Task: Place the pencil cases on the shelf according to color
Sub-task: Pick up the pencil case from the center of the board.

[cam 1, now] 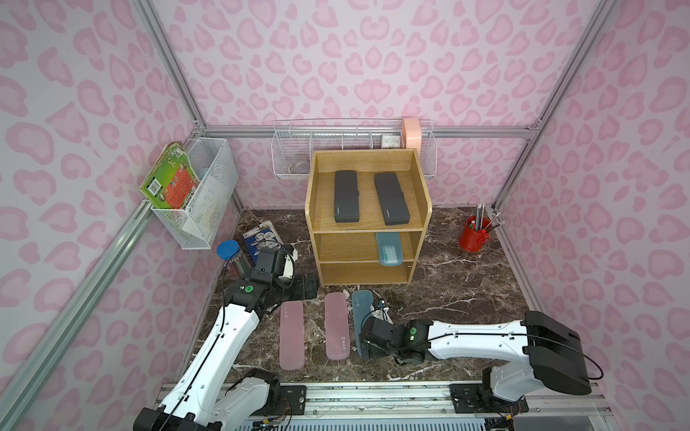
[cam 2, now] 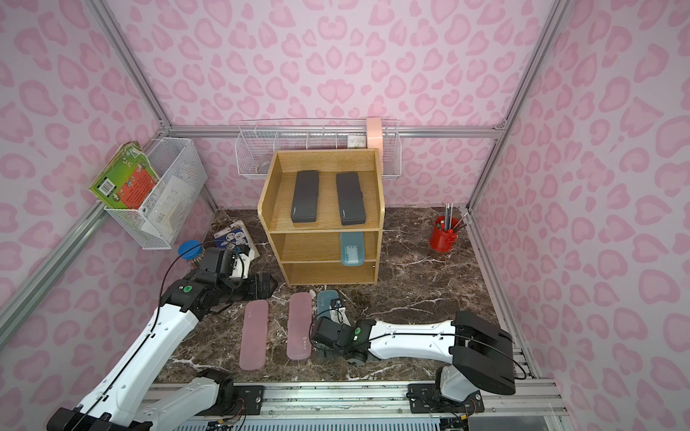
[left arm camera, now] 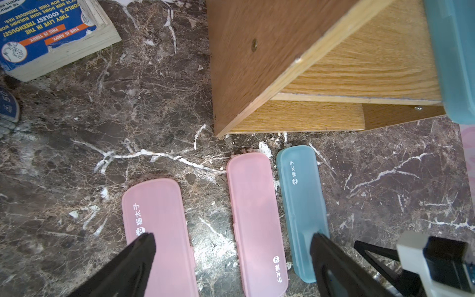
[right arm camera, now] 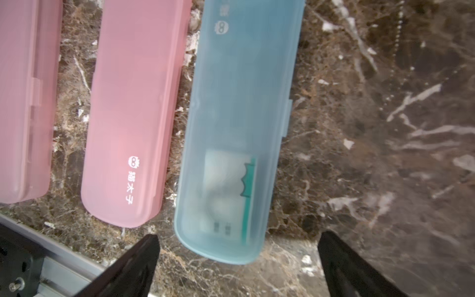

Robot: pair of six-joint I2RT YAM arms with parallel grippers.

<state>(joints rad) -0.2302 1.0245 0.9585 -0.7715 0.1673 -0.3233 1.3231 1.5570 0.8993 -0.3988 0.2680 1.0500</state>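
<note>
Marble tabletop [right arm camera: 385, 102], veined brown, translucent rounded teal case [right arm camera: 239, 115], right tool [right arm camera: 239, 235] splayed empty, left tool [left arm camera: 233, 235] likewise

Left gripper [left arm camera: 234, 235]: jaws spread wide, nothing held. One finger [left arm camera: 138, 257] in front of one pink case, other in front of teal case.
Three cases flat on marble [left arm camera: 128, 115] before shelf [left arm camera: 334, 64] front, long axes toward shelf.
Teal case [left arm camera: 300, 205] nearest shelf, just beside pink case [left arm camera: 254, 218], narrow gap.
Second pink case [left arm camera: 159, 231] farther from shelf, apart from first.
Second teal case [left arm camera: 452, 51] on shelf board, end overhanging front edge.
Book [left arm camera: 46, 33] off shelf's side panel, well apart.
</note>
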